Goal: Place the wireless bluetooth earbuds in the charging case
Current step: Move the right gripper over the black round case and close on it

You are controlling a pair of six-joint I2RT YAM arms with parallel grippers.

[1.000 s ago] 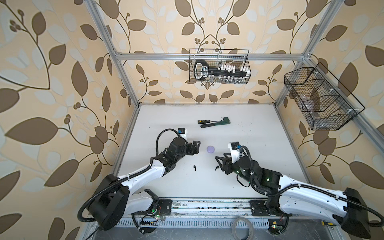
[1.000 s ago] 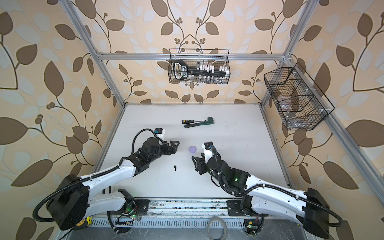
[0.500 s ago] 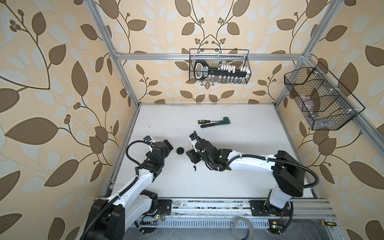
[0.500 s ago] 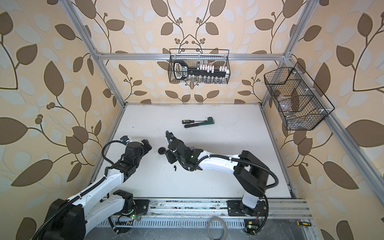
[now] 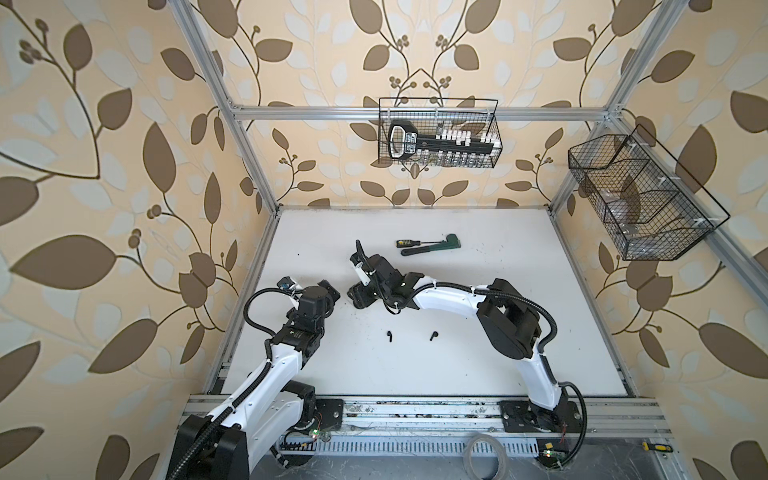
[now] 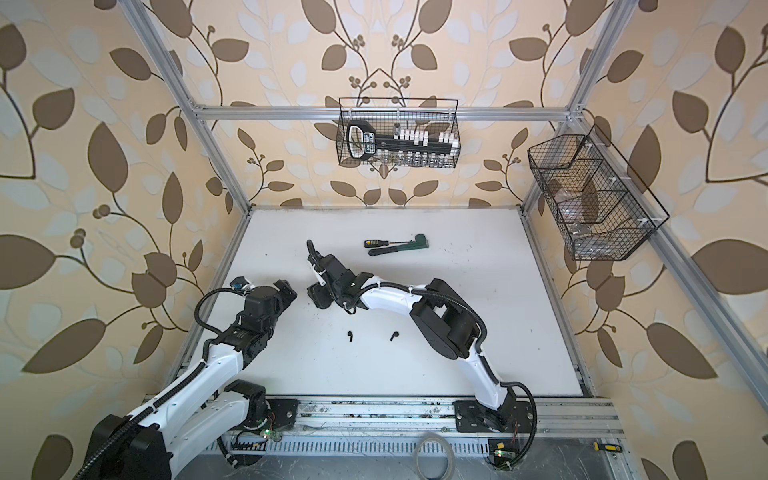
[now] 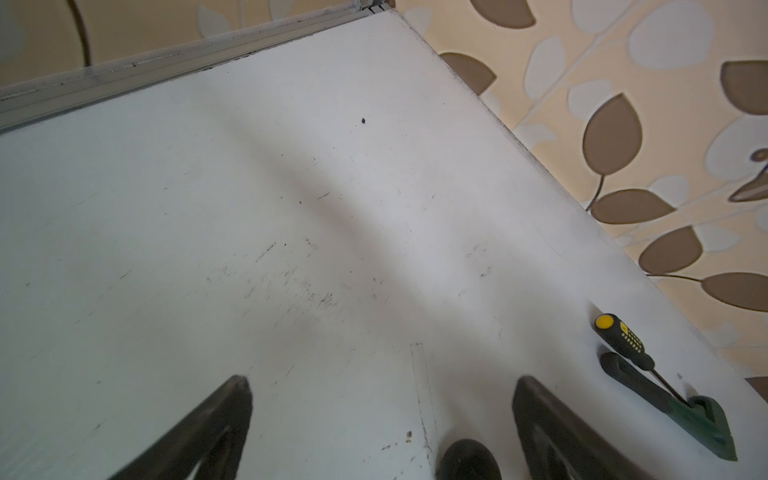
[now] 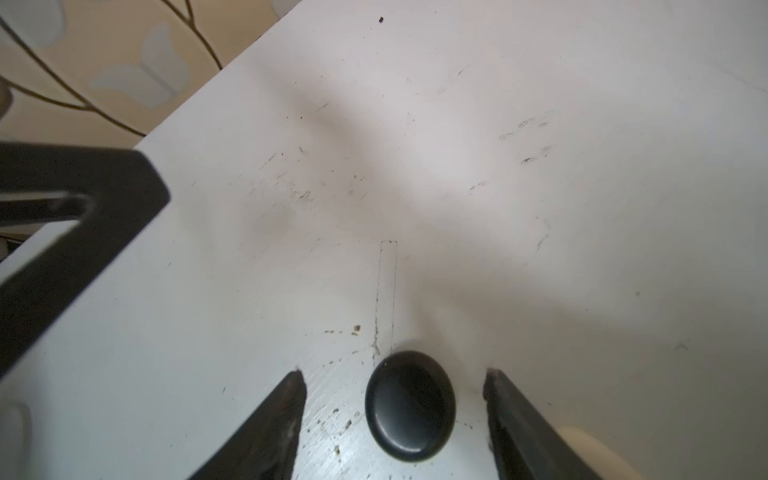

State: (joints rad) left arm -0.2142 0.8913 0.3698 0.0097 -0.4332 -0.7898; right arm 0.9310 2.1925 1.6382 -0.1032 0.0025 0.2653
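Earbuds (image 5: 389, 336) still loose at five o'clock; right fingers (image 8: 282, 411) just spread off the black charging case (image 8: 410, 405), left fingers (image 7: 232, 403) apart too.

earbuds (image 5: 390, 336) — black | charging case (image 8: 409, 405) — black | table (image 5: 498, 270) white | wall (image 5: 124, 187) tan, brown leaves

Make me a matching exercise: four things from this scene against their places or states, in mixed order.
1 left tool
2 black case
3 black earbuds
4 screwdriver

a beside the green wrench
b between the open fingers of the right tool, untouched
c open, empty
d loose on the table, apart from both tools

Pairs: 1-c, 2-b, 3-d, 4-a
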